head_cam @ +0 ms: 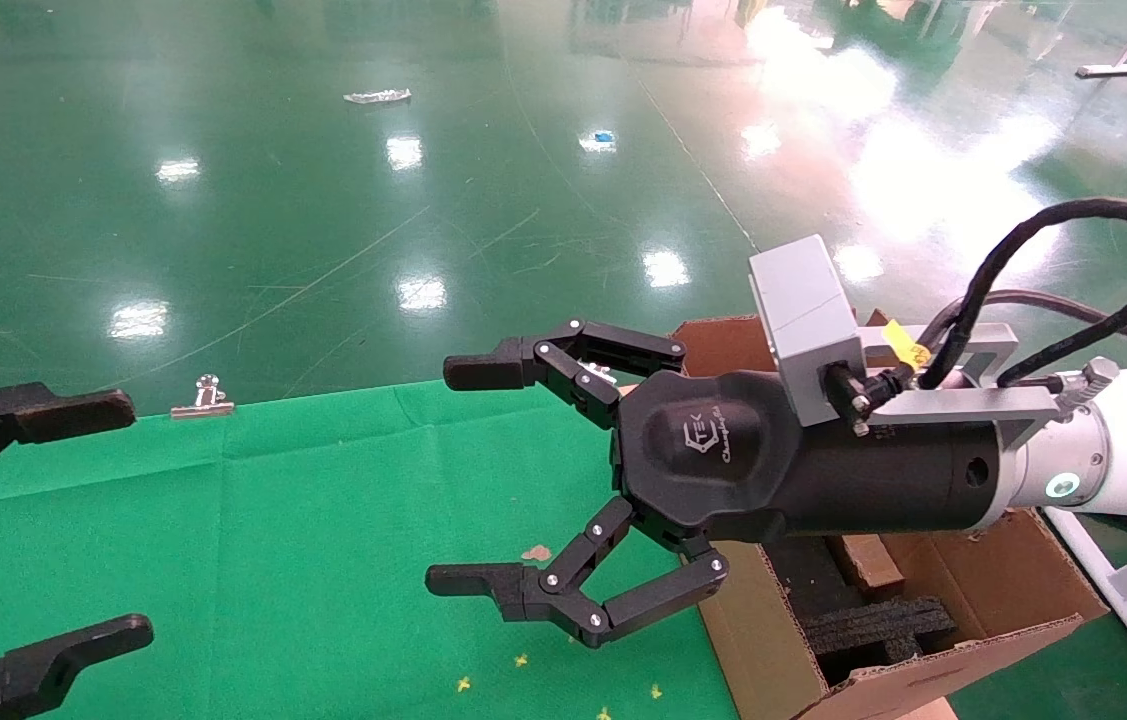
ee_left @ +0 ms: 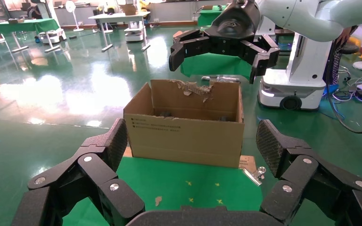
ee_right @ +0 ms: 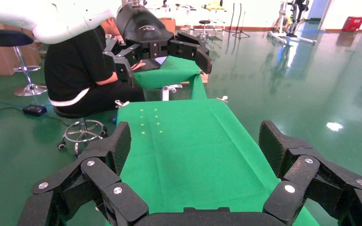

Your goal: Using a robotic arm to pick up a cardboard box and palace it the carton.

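My right robotic arm [head_cam: 1123, 440] reaches in from the right. Its gripper [head_cam: 463, 475] is open and empty, above the green cloth just left of the carton [head_cam: 923, 670]. The carton stands at the table's right end with black foam [head_cam: 873, 625] inside; it also shows in the left wrist view [ee_left: 184, 136]. A small brown cardboard piece [head_cam: 868, 562] lies inside the carton under my wrist; I cannot tell whether it is the cardboard box. My left gripper [head_cam: 123, 520] is open and empty at the table's left end.
The table is covered by a green cloth [head_cam: 273, 520] with small yellow marks [head_cam: 521, 660]. A metal binder clip [head_cam: 203, 397] sits on its far edge. A person in black [ee_right: 82, 70] sits behind the left end. Shiny green floor lies around.
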Controlling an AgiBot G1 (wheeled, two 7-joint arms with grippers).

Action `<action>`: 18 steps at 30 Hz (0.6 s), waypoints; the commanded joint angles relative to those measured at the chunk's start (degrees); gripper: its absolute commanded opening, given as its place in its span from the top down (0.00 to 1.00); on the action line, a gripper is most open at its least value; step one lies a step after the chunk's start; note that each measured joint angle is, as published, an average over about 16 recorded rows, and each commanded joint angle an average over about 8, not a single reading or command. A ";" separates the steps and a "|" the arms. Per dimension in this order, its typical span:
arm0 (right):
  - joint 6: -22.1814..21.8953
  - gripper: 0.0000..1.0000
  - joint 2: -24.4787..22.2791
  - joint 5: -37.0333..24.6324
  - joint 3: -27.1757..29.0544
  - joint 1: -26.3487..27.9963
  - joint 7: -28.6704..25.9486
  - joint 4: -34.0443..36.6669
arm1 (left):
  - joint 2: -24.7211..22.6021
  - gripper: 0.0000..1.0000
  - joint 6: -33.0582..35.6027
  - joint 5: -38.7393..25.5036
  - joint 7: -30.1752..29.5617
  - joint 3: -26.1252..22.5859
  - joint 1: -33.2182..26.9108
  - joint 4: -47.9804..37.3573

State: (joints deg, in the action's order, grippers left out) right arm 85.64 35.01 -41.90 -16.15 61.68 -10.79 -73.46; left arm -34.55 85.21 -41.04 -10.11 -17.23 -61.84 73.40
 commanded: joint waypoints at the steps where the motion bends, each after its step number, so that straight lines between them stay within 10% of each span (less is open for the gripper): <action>1: 0.00 0.00 0.00 0.00 0.00 0.00 0.00 0.00 | 0.00 0.00 0.00 0.00 0.00 0.00 0.00 0.00; 18: 0.00 0.00 0.00 0.00 0.00 0.00 0.00 0.00 | 0.00 0.00 0.00 0.00 0.00 0.00 0.00 0.00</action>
State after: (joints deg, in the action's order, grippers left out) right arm 85.64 35.01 -41.90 -16.15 61.68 -10.79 -73.46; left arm -34.55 85.21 -41.04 -10.11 -17.23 -61.84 73.40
